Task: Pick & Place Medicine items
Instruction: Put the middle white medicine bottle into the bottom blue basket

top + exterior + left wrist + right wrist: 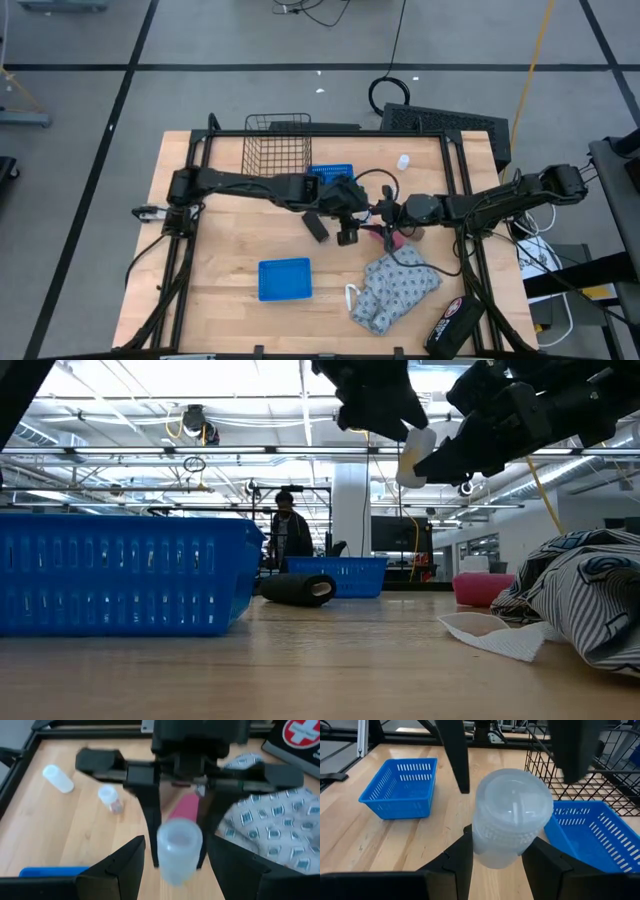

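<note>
– High view first: where do the two arms meet?
– Over the middle of the surface (220, 250), left arm reaching in from the left, right arm from the right. Their dark wrists overlap there, so I cannot make out from above what is between them.
– Then who has the medicine?
– The right end effector (502, 845). In its wrist view a white capped bottle (512, 820) fills the middle, pinched between the two fingers. The low view shows that bottle up in the air, clear of the wood.
– And the left end effector (176, 847)?
– Partly open. Its fingers stand on either side of the bottle without touching it.
– The other medicine items?
– Both on the surface. The second bottle (59, 778) lies on its side near the frame. The third bottle (108, 797) stands closer in, blurred, with something reddish at its base I cannot identify.
– What else is around?
– A pink block (182, 810) lies under the grip, mostly covered. A patterned cloth (398, 290) is heaped just beside it. One blue tray (285, 279) sits near the front edge. Another blue tray (330, 175) is half hidden beneath the left arm, next to a wire basket (277, 150). A black pouch (455, 320) with a red cross badge hangs off the corner, cut by the picture's edge.
– Anyone in the room?
– One person (290, 530), far back in the low view.
</note>
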Robot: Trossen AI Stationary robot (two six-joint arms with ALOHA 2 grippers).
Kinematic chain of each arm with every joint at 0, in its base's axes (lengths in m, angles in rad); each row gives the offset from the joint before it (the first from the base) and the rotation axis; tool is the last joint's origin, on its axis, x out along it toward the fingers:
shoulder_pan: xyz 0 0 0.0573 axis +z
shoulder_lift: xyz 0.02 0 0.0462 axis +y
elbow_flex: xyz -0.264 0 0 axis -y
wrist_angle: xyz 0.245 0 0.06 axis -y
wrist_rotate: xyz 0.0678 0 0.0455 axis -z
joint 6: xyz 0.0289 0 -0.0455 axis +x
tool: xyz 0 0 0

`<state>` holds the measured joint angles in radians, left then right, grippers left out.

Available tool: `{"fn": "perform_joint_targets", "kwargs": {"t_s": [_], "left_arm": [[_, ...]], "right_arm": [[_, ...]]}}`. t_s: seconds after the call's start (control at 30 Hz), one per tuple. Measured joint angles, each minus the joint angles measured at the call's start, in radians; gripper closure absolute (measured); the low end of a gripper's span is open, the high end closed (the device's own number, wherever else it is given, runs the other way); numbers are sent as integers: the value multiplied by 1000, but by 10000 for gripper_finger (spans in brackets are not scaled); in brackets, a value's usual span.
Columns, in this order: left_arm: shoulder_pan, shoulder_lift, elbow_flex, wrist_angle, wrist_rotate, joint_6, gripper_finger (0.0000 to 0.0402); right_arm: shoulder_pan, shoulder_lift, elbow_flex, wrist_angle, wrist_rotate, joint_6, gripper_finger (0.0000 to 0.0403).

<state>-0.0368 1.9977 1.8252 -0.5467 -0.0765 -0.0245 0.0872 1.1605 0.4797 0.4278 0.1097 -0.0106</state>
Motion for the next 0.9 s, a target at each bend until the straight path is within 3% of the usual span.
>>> {"fn": "perform_joint_targets", "kwargs": {"t_s": [0.47, 0.9], "left_arm": [[5, 24, 0, 46, 69, -28, 179], [5, 50, 0, 48, 66, -58, 179]], "right_arm": [[0, 1, 0, -5, -1, -2, 266], [0, 1, 0, -13, -2, -3, 266]]}}
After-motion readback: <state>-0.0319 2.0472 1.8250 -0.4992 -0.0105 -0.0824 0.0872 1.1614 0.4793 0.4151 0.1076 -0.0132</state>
